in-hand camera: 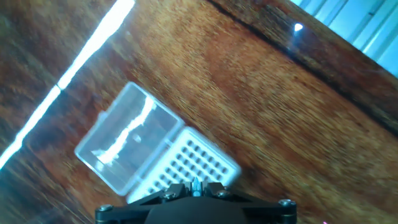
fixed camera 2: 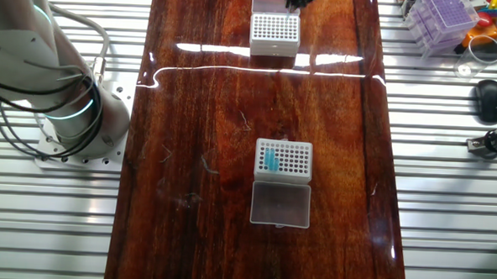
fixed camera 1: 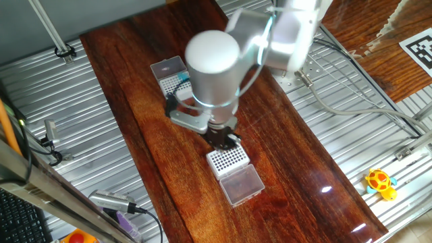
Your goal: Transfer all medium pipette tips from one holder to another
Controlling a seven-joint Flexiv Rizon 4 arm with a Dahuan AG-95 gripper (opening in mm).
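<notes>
Teal-blue pipette tips (fixed camera 2: 271, 161) stand clustered at the left side of a white perforated holder (fixed camera 2: 285, 159) near the middle of the dark wooden table (fixed camera 2: 198, 137) in the other fixed view. That holder's clear hinged lid (fixed camera 2: 280, 204) lies open flat against the board on its near side. In the one fixed view the same box (fixed camera 1: 173, 83) sits behind the arm's big silver joint (fixed camera 1: 212, 67), a trace of teal showing at its edge.

A second white holder (fixed camera 1: 227, 160) lies well apart from the first, its grid of holes showing dark, its clear lid (fixed camera 1: 242, 185) folded open beside it. The gripper (fixed camera 1: 223, 138) hangs directly above this holder's edge. In the hand view a single teal tip (in-hand camera: 196, 184) shows between the black fingers (in-hand camera: 214, 188), which sit close on either side of it, so the jaws appear clamped on that tip; the picture is motion-blurred, so contact cannot be judged finely. Below it lie the holder's rows of holes (in-hand camera: 189, 165) and the open lid (in-hand camera: 127, 146).

Off the board, on the ribbed metal surface, a yellow toy turtle (fixed camera 1: 381, 183) rests, and a purple tip rack (fixed camera 2: 443, 18) stands at the far corner. No writing is legible anywhere.
</notes>
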